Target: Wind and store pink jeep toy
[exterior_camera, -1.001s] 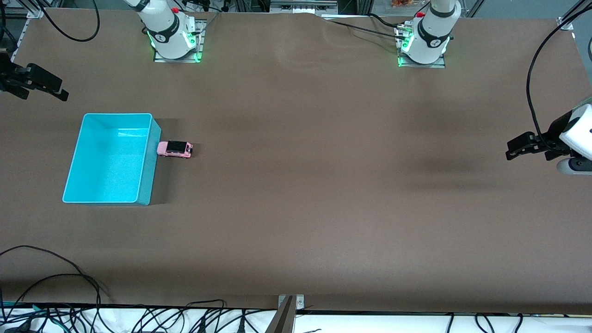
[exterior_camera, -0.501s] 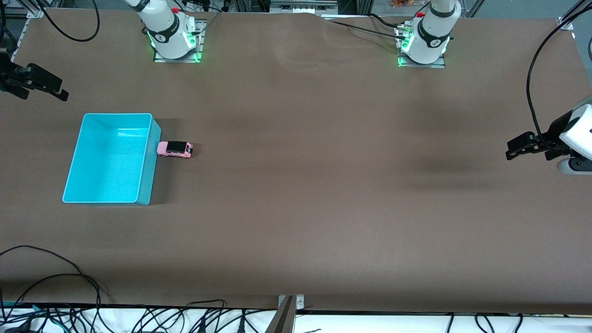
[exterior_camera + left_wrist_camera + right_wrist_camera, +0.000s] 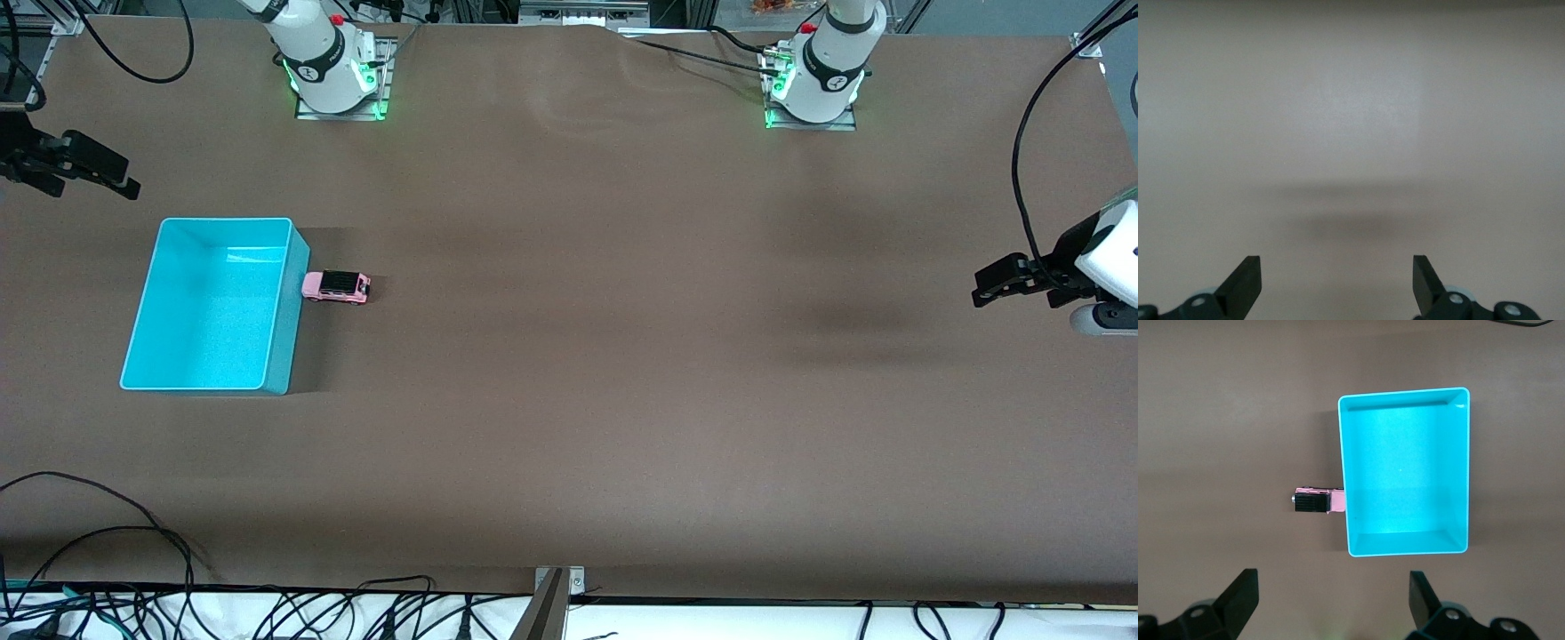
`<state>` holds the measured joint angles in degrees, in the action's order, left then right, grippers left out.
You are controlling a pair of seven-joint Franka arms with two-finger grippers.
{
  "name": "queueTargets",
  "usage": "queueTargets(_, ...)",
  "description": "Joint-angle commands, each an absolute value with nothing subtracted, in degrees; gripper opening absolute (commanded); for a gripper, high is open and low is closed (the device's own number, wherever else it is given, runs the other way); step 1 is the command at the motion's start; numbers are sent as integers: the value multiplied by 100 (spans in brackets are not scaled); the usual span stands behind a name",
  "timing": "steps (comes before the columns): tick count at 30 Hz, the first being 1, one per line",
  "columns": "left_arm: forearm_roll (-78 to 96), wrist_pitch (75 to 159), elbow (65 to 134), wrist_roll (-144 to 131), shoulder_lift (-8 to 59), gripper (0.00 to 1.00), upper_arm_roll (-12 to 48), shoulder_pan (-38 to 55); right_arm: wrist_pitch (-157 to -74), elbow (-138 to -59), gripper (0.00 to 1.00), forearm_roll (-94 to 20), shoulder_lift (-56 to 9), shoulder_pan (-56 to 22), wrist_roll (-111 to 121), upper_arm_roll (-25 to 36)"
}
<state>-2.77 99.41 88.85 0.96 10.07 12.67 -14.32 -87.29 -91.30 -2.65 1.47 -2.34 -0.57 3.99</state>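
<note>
The pink jeep toy (image 3: pixel 336 287), with a black roof, stands on the table against the side wall of the cyan bin (image 3: pixel 293 302). The bin holds nothing. In the right wrist view the jeep (image 3: pixel 1317 501) touches the bin's wall (image 3: pixel 1342 473). My right gripper (image 3: pixel 116 182) is open and empty, up in the air at the right arm's end of the table, apart from the bin. My left gripper (image 3: pixel 987 289) is open and empty, up over the left arm's end of the table, well away from the jeep. Its wrist view shows only bare table between its fingertips (image 3: pixel 1243 283).
The brown table (image 3: pixel 622 373) is bare around the bin and the jeep. Black cables (image 3: pixel 107 533) lie along the table's edge nearest the front camera. The arm bases (image 3: pixel 333 71) stand at the table's farthest edge.
My right gripper has shifted slightly toward the middle of the table. The jeep, the bin and the left arm have not moved.
</note>
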Motion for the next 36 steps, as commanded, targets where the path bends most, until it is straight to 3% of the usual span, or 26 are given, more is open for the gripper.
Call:
queueTargets(1,-185,9896,8974,167,905,100,1266,-1450,-8745,-9009,100,-176,35,-430,-97,396)
queueTargets(30,-185,9853,8965,167,896,100,1274,-1450,-8710,-9167,100,-220,-475,-404,-536,457)
queueTargets(36,-185,9853,8965,167,905,100,1274,-1459,-9165,-9754,100,-229,-300,-404,-562,343)
